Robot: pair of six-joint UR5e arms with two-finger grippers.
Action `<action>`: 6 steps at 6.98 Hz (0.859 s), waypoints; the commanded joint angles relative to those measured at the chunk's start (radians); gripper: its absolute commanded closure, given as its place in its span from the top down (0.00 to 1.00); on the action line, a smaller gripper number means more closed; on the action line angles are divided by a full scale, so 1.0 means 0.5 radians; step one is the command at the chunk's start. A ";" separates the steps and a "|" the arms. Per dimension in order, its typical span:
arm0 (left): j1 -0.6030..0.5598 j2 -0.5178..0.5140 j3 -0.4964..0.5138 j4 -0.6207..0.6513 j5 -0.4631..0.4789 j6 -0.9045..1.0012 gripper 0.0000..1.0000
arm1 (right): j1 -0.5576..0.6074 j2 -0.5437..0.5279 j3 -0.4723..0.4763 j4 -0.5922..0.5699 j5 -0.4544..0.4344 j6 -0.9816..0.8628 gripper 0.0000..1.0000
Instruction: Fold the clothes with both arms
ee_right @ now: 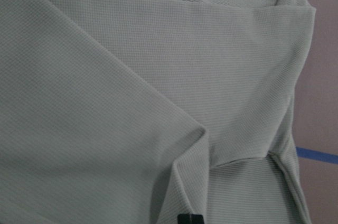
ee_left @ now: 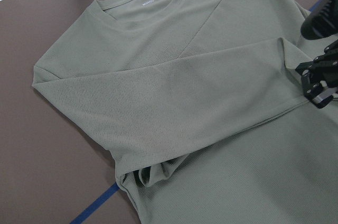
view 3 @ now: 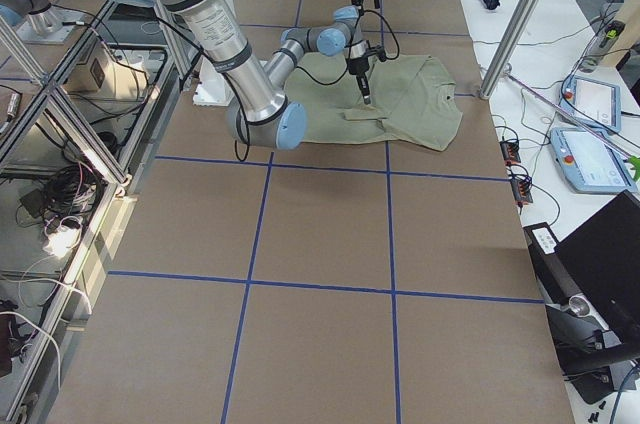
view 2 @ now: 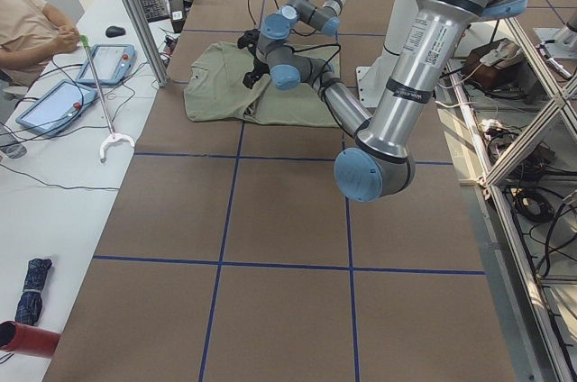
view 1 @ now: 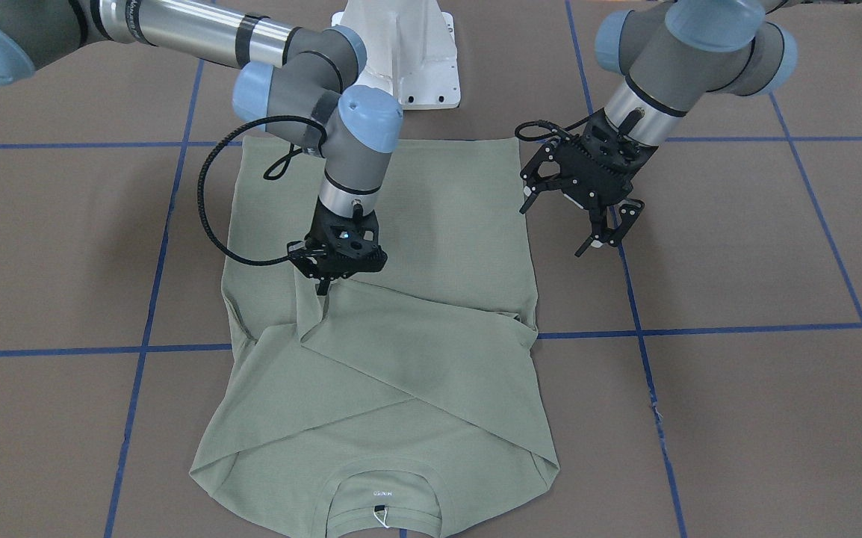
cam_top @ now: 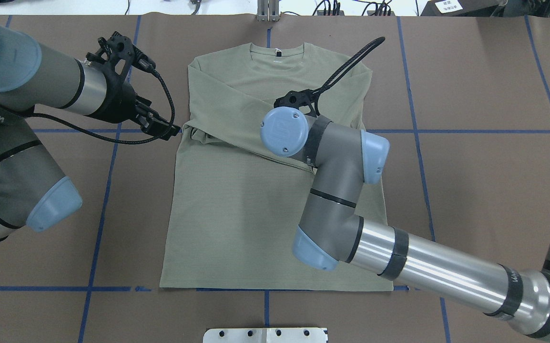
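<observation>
The sage-green shirt (view 1: pixel 438 224) lies flat on the brown table, collar and white neck label (view 1: pixel 379 510) away from the robot, both sleeves folded across the chest (ee_left: pixel 185 102). My right gripper (view 1: pixel 324 284) is over the shirt's middle, fingers closed on the end of the upper sleeve; it also shows in the left wrist view (ee_left: pixel 319 89). In the overhead view my wrist hides it above the shirt (cam_top: pixel 237 214). My left gripper (view 1: pixel 562 228) is open and empty, above the bare table just beside the shirt's edge (cam_top: pixel 168 128).
The white pedestal base (view 1: pixel 401 52) stands behind the shirt's hem. Blue tape lines (view 1: pixel 700 329) cross the brown table. An operators' table with tablets (view 2: pixel 54 103) and a seated person lies beyond the collar side.
</observation>
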 commanded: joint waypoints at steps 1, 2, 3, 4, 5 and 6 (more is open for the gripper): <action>0.004 -0.007 0.000 -0.030 0.000 -0.070 1.00 | 0.068 -0.224 0.209 -0.022 -0.005 -0.204 0.00; 0.007 -0.004 0.006 -0.055 0.000 -0.074 1.00 | 0.102 -0.242 0.203 -0.016 -0.005 -0.283 0.00; 0.008 -0.004 0.006 -0.055 0.000 -0.074 1.00 | 0.129 -0.242 0.173 -0.016 -0.005 -0.305 0.00; 0.004 -0.004 0.003 -0.055 0.000 -0.074 1.00 | 0.148 -0.242 0.151 -0.013 -0.020 -0.378 0.00; 0.007 -0.004 0.003 -0.055 0.000 -0.074 1.00 | 0.151 -0.242 0.148 -0.010 -0.045 -0.412 0.00; 0.008 -0.004 0.000 -0.055 0.000 -0.074 1.00 | 0.151 -0.239 0.139 -0.010 -0.054 -0.416 0.00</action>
